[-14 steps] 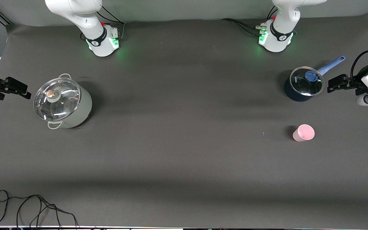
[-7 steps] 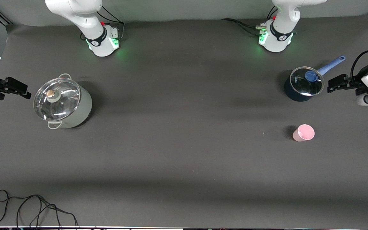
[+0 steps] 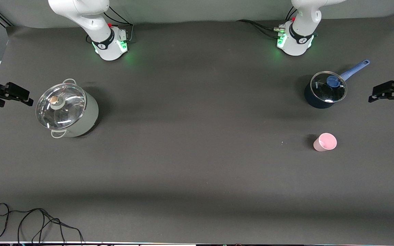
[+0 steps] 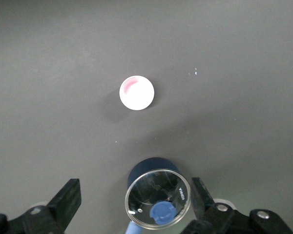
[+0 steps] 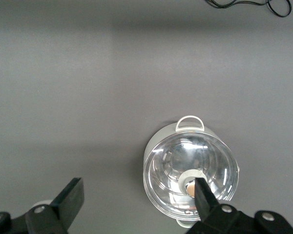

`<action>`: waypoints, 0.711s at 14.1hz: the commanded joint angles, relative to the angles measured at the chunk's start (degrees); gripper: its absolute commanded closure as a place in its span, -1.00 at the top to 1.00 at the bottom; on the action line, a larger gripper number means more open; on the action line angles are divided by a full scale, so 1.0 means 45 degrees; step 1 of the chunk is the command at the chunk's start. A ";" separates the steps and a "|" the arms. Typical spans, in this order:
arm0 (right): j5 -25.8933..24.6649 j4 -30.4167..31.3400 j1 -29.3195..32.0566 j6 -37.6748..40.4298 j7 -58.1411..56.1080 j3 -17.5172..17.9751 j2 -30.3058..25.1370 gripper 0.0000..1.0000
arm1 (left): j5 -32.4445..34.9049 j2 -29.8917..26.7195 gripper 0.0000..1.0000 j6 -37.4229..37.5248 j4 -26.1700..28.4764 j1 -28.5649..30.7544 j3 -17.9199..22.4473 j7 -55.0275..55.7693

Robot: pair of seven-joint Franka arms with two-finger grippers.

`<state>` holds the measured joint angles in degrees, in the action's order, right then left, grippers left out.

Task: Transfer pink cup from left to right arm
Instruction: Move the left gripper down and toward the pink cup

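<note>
A loose black cable (image 3: 29,222) was seen lying on the dark tabletop (image 3: 197,171) at the edge nearest the front camera, toward the right arm's end. Farther in, the pink cup (image 3: 325,142) was found standing upright and alone on the tabletop toward the left arm's end; nothing was seen inside it from the left wrist view (image 4: 136,93). Farther still from the camera, the small dark blue saucepan (image 3: 324,91) was covered by a glass lid with a blue knob, its blue handle pointing toward the left arm's end. At the right arm's end, the large pale green pot (image 3: 68,109) was covered by a glass lid; what either pot held could not be made out through the glass.

The left tool (image 3: 383,92) was held up at the table's end, beside the saucepan and well apart from the cup, its fingers (image 4: 68,197) spread wide with nothing between them. It was largely cut off by the frame edge. The right tool (image 3: 10,94) was held beside the green pot, likewise spread wide and empty (image 5: 136,204), its arm waiting.
</note>
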<state>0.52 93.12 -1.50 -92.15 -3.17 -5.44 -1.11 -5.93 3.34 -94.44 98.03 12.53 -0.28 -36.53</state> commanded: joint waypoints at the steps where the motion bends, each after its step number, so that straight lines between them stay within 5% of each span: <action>1: 0.0218 0.0029 -0.0038 0.0048 -0.0116 -0.0040 -0.0125 1.00 | -0.0576 0.0312 0.99 -0.0320 0.0091 0.0864 -0.0094 -0.3024; 5: 0.0218 0.0049 -0.0037 0.0048 -0.0116 -0.0060 -0.0125 1.00 | -0.1217 0.1130 0.99 -0.1256 0.0208 0.2347 -0.0094 -0.8019; 10: 0.0218 0.0029 -0.0037 0.0048 -0.0116 -0.0060 -0.0125 1.00 | -0.4596 0.3434 0.84 -0.1337 0.0189 0.4595 -0.0094 -1.4313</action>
<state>0.52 93.12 -1.50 -92.15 -3.17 -5.46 -1.11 -22.44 15.26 -99.90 99.42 30.74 -0.11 -92.15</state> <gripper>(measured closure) 0.000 0.035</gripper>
